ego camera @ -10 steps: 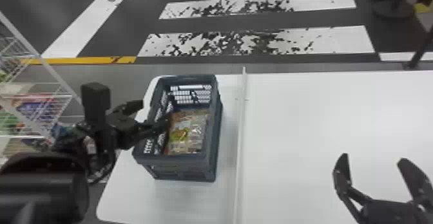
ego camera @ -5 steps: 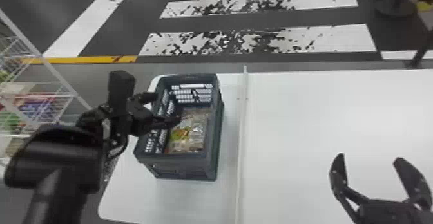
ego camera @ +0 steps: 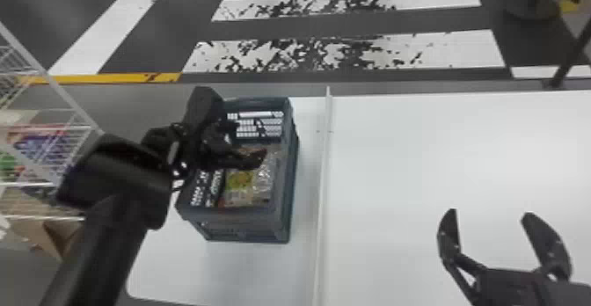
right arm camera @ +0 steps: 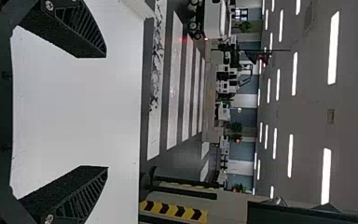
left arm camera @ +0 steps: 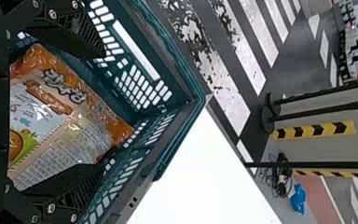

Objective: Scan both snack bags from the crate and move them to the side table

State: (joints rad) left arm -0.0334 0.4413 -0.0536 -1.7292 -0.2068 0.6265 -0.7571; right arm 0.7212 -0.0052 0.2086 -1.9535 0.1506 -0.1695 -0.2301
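Head view's got the crate (ego camera: 246,224) left of centre, a snack bag (ego camera: 253,188) lying inside and the left gripper (ego camera: 249,143) over it, fingers spread. Left wrist view adds way more of the bag's orange print. Right gripper (ego camera: 490,213) is lower right in the head view, wide open too; its wrist view throws in ceiling lights (right arm camera: 333,49).

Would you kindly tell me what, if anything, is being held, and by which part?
Nothing is held: the left end effector is open by the bag in the crate; the right end effector is open too.
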